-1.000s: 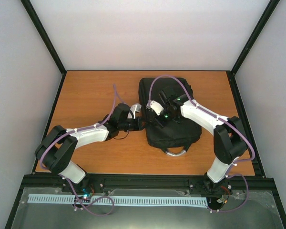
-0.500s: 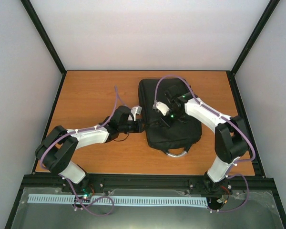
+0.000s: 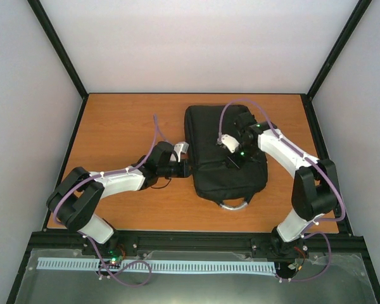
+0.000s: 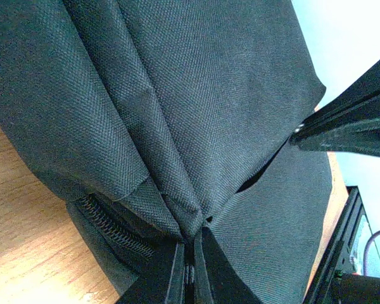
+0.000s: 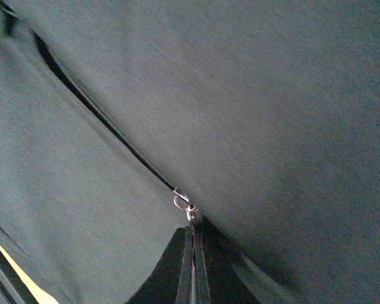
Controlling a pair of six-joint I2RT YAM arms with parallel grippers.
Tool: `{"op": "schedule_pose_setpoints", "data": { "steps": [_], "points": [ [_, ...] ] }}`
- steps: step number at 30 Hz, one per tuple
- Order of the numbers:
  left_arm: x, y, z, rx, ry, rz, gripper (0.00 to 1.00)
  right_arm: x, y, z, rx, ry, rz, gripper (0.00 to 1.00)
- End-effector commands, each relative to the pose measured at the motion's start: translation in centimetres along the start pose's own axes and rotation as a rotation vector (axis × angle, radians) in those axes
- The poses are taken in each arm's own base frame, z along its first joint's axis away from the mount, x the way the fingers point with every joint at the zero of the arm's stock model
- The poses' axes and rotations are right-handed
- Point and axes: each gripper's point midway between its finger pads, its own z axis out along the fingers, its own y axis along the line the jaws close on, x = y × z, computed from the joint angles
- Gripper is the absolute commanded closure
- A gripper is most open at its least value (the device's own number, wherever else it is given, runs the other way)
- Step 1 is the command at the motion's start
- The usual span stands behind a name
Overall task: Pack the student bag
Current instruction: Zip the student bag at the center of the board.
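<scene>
On the table [image 3: 126, 120]: the bag [image 3: 225, 152] is laid flat, its loop handle [image 3: 233, 202] turned toward the arm bases.
At the bag's left edge: the left gripper [image 3: 189, 166] is pinched together on a fold [image 4: 177, 209] of fabric beside the zip [image 4: 114, 228].
Over the bag's middle: the right gripper [image 3: 235, 158] is closed on the zip pull [image 5: 185, 204].
Risk: the small pull may be lost if tugged off the zip's line. The bag may be dragged if the fold is let slip.

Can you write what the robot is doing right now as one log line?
left gripper: pinching bag fabric | right gripper: shut on zipper pull | bag: lying on table
</scene>
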Motion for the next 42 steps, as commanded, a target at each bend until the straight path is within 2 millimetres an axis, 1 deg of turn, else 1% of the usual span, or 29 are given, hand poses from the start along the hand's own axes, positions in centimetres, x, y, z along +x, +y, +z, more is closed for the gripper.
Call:
{"op": "schedule_pose_setpoints", "data": {
  "steps": [1,6,12,20,24,28,33,37,42],
  "points": [
    [-0.5,1.1,-0.4,-0.050,-0.030,0.041,0.99,4.8,-2.2,-1.4,0.055,0.126,0.069,0.97],
    [-0.4,1.6,-0.4,-0.066,-0.032,0.039,0.99,7.0,-4.5,-1.8,0.060,0.139,0.133,0.97],
    [-0.2,2.3,-0.4,-0.084,-0.029,0.025,0.99,9.6,-6.8,-2.1,0.077,0.152,0.176,0.97],
    [-0.3,2.7,-0.3,-0.093,-0.023,0.019,0.99,12.0,-9.5,-2.8,0.095,0.152,0.239,0.97],
    [-0.5,2.9,-0.2,-0.099,-0.023,0.010,0.99,12.3,-9.8,-2.6,0.073,0.138,0.263,0.97],
    [-0.7,2.9,-0.1,-0.110,-0.014,0.009,0.99,11.7,-9.3,-2.5,0.048,0.097,0.266,0.97],
    [-1.2,2.9,-0.3,-0.136,-0.011,0.029,0.99,11.4,-9.1,-2.4,0.049,0.068,0.265,0.97],
    [-1.6,3.2,-0.5,-0.165,-0.020,0.035,0.99,12.1,-9.3,-2.2,0.049,0.074,0.287,0.97],
    [-1.7,3.8,-0.6,-0.200,-0.024,0.034,0.99,13.5,-10.5,-2.2,0.048,0.089,0.335,0.97]
  ]
}}
